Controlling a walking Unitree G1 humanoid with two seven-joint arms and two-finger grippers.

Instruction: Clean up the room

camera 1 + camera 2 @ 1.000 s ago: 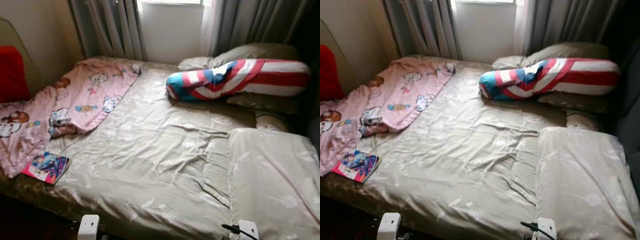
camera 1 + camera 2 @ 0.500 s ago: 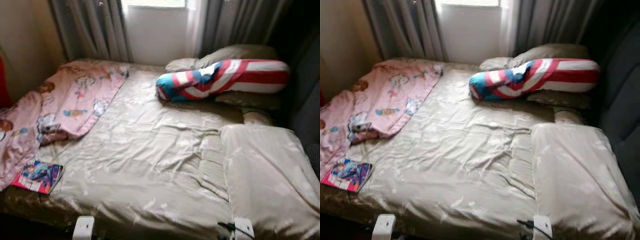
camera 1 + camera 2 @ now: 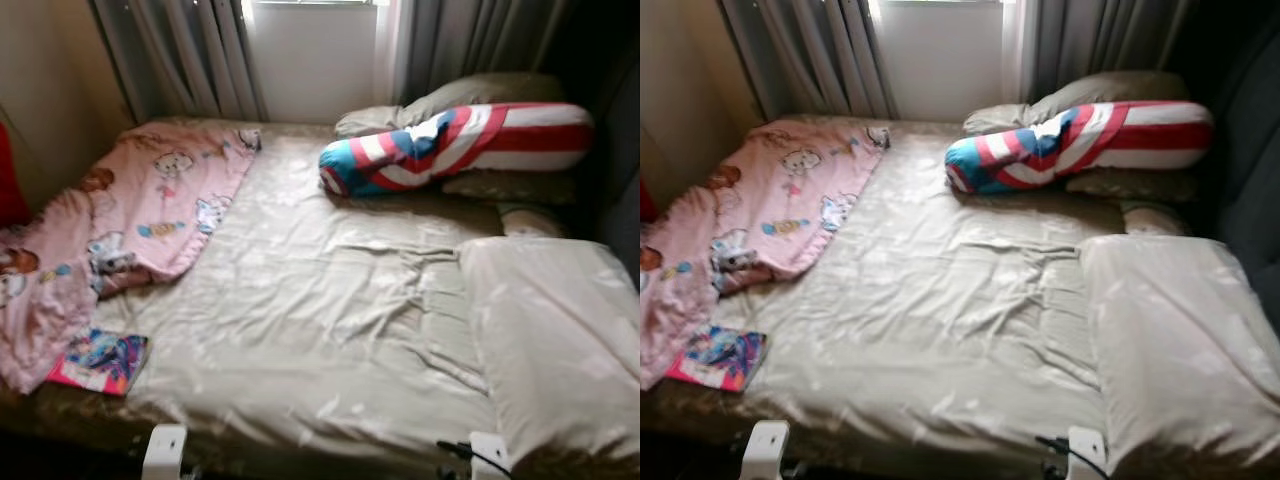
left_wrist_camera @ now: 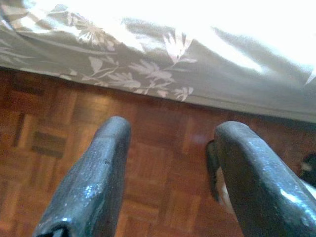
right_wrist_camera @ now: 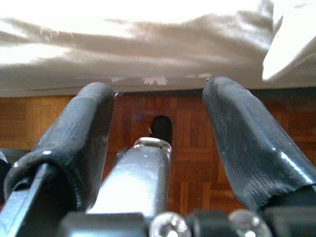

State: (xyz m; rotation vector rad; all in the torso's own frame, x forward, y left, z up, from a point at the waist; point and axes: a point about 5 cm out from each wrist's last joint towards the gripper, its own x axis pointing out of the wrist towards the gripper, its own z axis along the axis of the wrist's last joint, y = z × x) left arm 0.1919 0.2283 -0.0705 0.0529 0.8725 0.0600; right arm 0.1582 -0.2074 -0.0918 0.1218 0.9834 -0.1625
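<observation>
Bedding is spread over the bed (image 3: pixel 330 330): a pink blanket (image 3: pixel 140 210) at the far left, a striped bolster (image 3: pixel 450 145) at the far right, a book (image 3: pixel 100 362) at the near left edge. Both the left gripper (image 4: pixel 170 173) and right gripper (image 5: pixel 158 148) are held low over the wooden floor (image 4: pixel 158 143), jaws apart and empty.

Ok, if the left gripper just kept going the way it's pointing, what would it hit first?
Most likely the side of the bed: the open left gripper points at a slant down towards the bedsheet's hanging edge. Depth is hard to judge.

Right tool (image 5: pixel 155 123) is hanging with fingers (image 5: pixel 81 143) spread apart, empty, over the parquet floor (image 5: pixel 185 163), beside the bed's draped sheet edge (image 5: pixel 148 57).
</observation>
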